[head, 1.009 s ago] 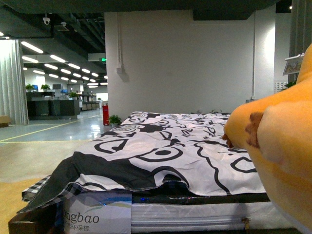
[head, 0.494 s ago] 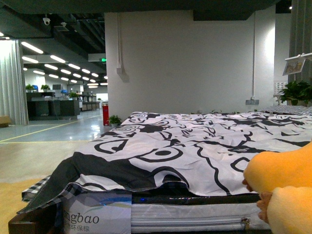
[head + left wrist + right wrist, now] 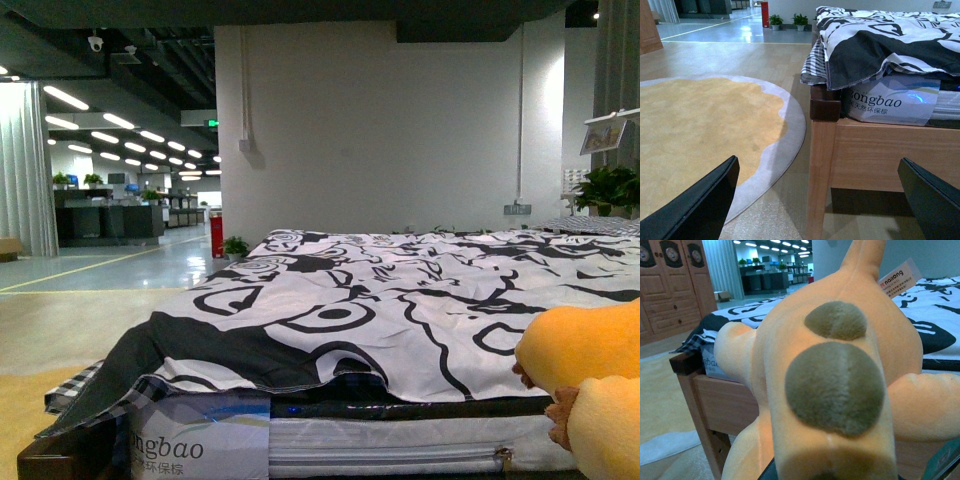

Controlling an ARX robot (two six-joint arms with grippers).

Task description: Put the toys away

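Floor (image 3: 740,55): we see pale wood boards running wide and open to the left of the bed, on towards a long hall with ceiling lights.
Bed (image 3: 880,150): a wooden frame with a dark-capped corner post (image 3: 825,102). Its near side rail runs straight across the left wrist view, and the mattress (image 3: 400,440) lies on top in clear wrap.
Cover (image 3: 400,290): black-and-white patterned cloth is spread over the mattress. Its near corner is bunched and hangs past the corner post, and its top lies flat.
Rug (image 3: 700,125): round and yellow with a wavy grey border, it lies on the floor. Its edge curves close to the bed's leg, with a strip of boards between.
Toy (image 3: 585,350): an orange-yellow plush at the front view's lower right, cut by the picture's edge. It sits level with the mattress's near edge and just beside it, clear of the floor. In the right wrist view it fills the picture, showing two olive-brown patches (image 3: 835,387).
Left gripper (image 3: 817,165): we see its black fingers (image 3: 710,200) spread wide with nothing between them, low over the floor near the bed's corner.
Right gripper (image 3: 855,472): only dark slivers show at the picture's lower edge, drawn in against the toy, which it grips.
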